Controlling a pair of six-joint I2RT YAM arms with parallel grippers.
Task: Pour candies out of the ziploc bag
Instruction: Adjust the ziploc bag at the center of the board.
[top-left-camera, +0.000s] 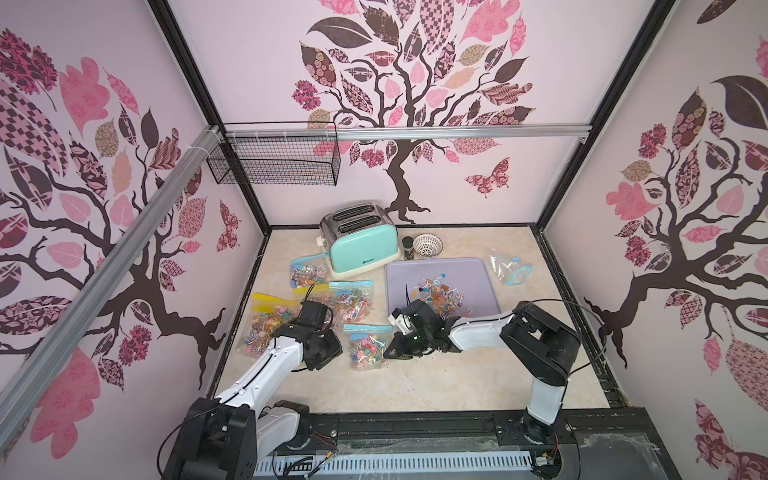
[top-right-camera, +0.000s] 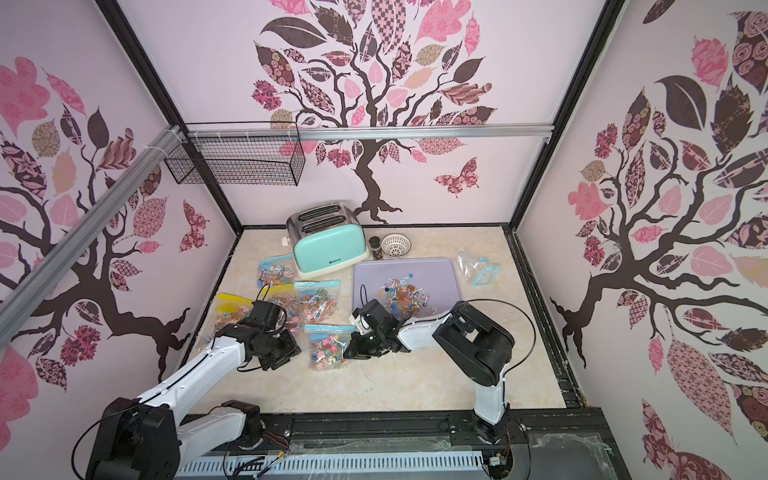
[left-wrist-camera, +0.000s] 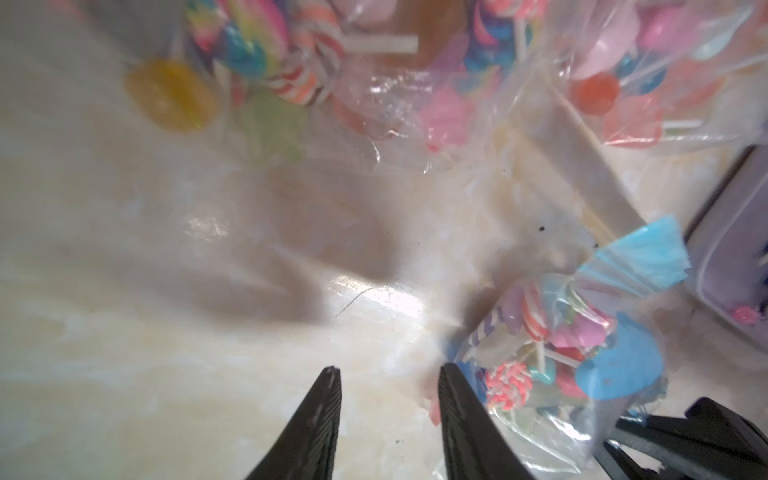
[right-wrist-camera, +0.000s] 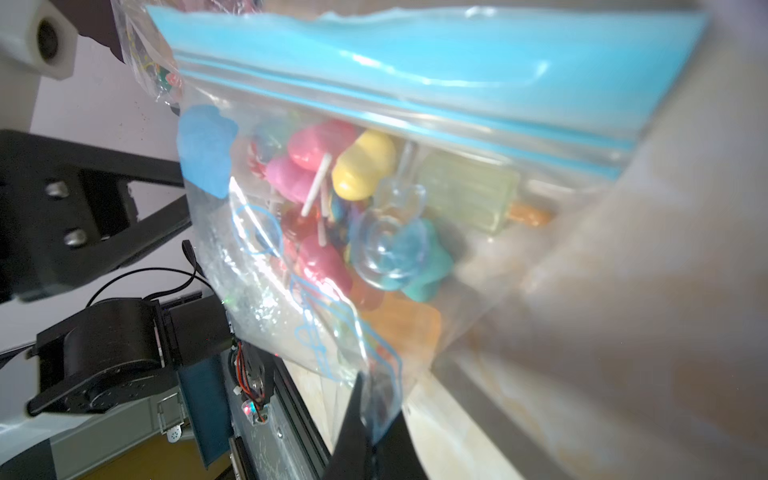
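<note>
1. marble tabletop (top-left-camera: 457, 374) carries everything you see here.
2. mint toaster (top-left-camera: 357, 245) stands at the back, close to the wall.
3. purple tray (top-left-camera: 478, 270) sits to the right of the toaster, with a loose pile of candies (top-left-camera: 436, 297) on it.
4. three full bags (top-left-camera: 266, 324) lie left of the tray, in front of the toaster. an empty bag (top-left-camera: 509, 266) lies just off the tray's far right corner.
5. ziploc bag (top-left-camera: 368, 349) is between your two arms, near the tray's front left corner, with its blue zip strip toward the back. you can't tell from the top views whether it's off the table.
6. right gripper (right-wrist-camera: 376, 419): your jaws are pinched together on a corner of the ziploc bag, at the end away from the zip.
7. left gripper (left-wrist-camera: 388, 370): your jaws are apart with nothing between them. the tips are over bare tabletop just beside that bag.
8. white basket (top-left-camera: 428, 245) and dark jar (top-left-camera: 408, 247) stand side by side behind the tray.
9. bagged candies (right-wrist-camera: 332, 166): pink, yellow and teal sweets on white sticks, all inside the ziploc bag.
</note>
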